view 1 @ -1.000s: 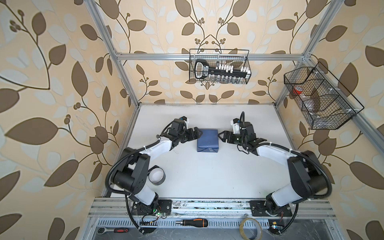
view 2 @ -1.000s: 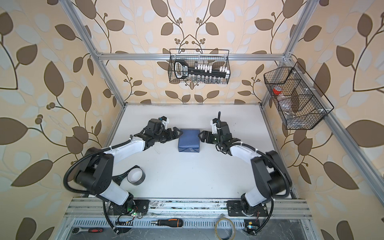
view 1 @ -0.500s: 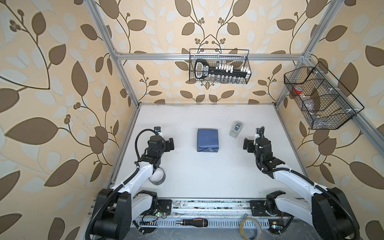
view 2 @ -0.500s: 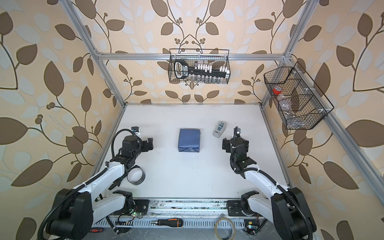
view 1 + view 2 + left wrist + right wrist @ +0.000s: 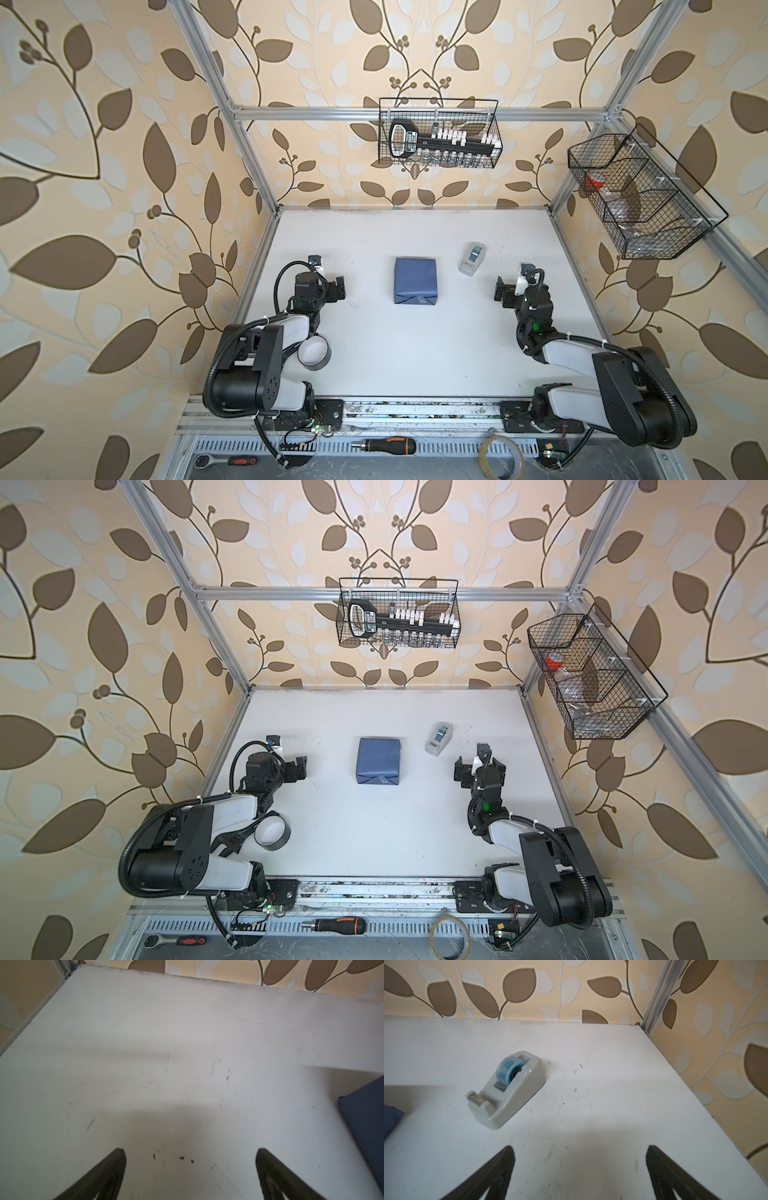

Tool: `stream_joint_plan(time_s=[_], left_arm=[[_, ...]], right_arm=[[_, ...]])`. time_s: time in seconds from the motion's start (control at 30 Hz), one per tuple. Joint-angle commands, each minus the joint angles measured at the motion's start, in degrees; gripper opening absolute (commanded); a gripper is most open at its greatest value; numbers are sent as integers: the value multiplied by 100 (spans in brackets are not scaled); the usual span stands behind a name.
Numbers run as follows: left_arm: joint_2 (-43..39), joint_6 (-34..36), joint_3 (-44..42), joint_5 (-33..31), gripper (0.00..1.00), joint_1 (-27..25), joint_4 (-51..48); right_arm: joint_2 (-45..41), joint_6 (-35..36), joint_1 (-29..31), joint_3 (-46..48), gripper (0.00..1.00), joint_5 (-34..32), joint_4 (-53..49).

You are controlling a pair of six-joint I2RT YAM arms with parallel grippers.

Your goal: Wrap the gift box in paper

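Squarish gift box point(image 5: 414, 281), skinned in matte dusky-blue paper point(image 5: 378, 758) with taped folds, sits mid smooth white table point(image 5: 415, 357); left gripper point(image 5: 338, 289) and right gripper point(image 5: 501, 292) flank it, black jaws spread, empty

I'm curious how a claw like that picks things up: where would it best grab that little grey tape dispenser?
Probably across the two long flat side walls of the tape dispenser, near mid-length, coming straight down from above. It stands upright on the table, long and narrow, so open jaws can straddle it; its top is humped and uneven. The right gripper, open, is nearest.
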State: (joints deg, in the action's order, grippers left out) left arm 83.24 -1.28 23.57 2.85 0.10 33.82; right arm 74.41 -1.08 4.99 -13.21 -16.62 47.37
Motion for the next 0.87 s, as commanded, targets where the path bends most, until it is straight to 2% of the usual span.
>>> stream_joint_plan(time_s=[0.0,0.03,0.1,0.2,0.27,0.83], left_arm=[[285,216,72,212,99,50,492],[310,200,85,218,99,66,487],[351,189,122,184,99,73,461],[327,189,97,152,99,66,461],[350,143,-55,23,99,67,799],[266,147,-61,29,99,65,696]], right_arm=[[192,-95,-270,303,99,379,1029],[353,-69,-278,430,100,389,1519],[221,-105,-271,380,100,327,1179],[235,-203,-216,461,100,-23,1362],[288,-244,-223,518,100,-207,1570],[264,-95,-148,433,100,-17,1355]])
